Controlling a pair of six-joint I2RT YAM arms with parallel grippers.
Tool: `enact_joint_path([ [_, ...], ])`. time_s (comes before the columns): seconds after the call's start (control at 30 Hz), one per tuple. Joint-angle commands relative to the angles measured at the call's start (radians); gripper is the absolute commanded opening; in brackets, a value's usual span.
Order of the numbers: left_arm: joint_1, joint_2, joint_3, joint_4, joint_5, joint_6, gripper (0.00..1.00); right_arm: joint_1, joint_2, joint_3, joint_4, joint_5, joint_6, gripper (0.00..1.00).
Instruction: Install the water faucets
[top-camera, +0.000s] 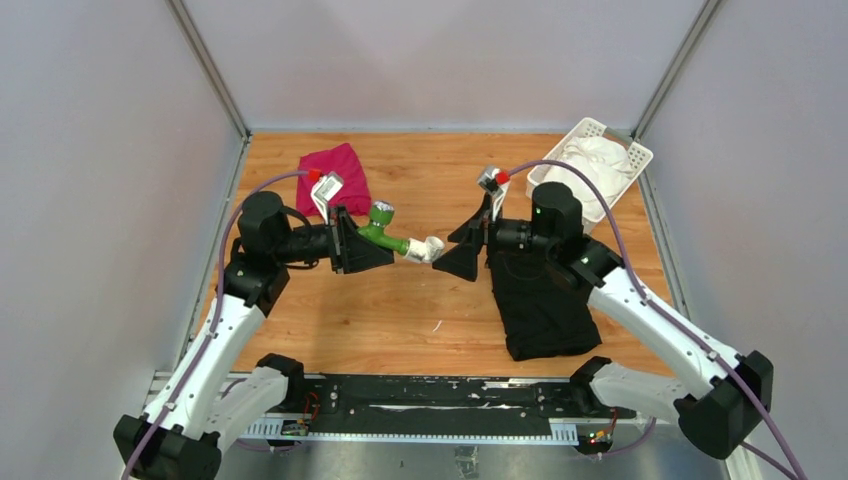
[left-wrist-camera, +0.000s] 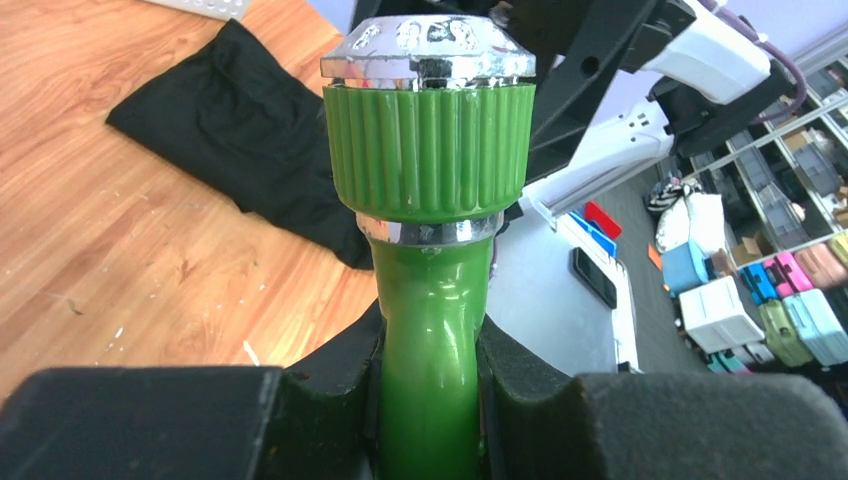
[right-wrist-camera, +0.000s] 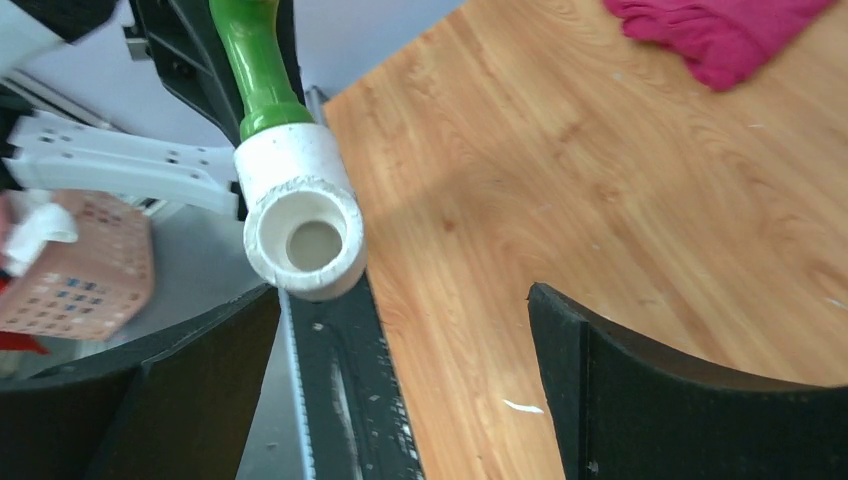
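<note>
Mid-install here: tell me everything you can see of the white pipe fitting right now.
The white pipe fitting is a short, matt plastic elbow with a thick wall, a round open socket facing the right wrist camera and a slightly rough rim. It sits on the end of the green tap, in mid-air, before the right gripper, whose jaws stand open; it is close to one finger, contact unclear. The left gripper is shut on the tap, not the fitting.
</note>
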Motion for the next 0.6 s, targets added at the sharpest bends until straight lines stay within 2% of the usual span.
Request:
enact_joint_path([
  [0.0, 0.001, 0.001, 0.043, -0.036, -0.013, 0.026, 0.0, -0.02, -0.11, 0.019, -0.173, 0.14, -0.224, 0.99],
  [0.17, 0.001, -0.008, 0.081, -0.066, -0.088, -0.045, 0.0, -0.016, -0.215, -0.023, -0.19, 0.248, -0.379, 0.99],
  [0.27, 0.001, 0.002, 0.16, -0.184, -0.15, -0.035, 0.0, 0.011, -0.224, -0.012, -0.238, 0.31, -0.474, 0.99],
  [0.33, 0.002, 0.028, 0.223, -0.283, -0.191, -0.014, 0.0, 0.079, -0.249, -0.028, -0.236, 0.409, -0.565, 0.99],
  [0.47, 0.001, 0.154, 0.291, -0.459, -0.176, 0.005, 0.0, 0.248, -0.263, -0.068, -0.197, 0.647, -0.751, 0.99],
  [0.57, 0.002, 0.149, 0.271, -0.425, -0.196, -0.031, 0.0, 0.374, -0.267, -0.11, -0.131, 0.891, -0.888, 0.99],
])
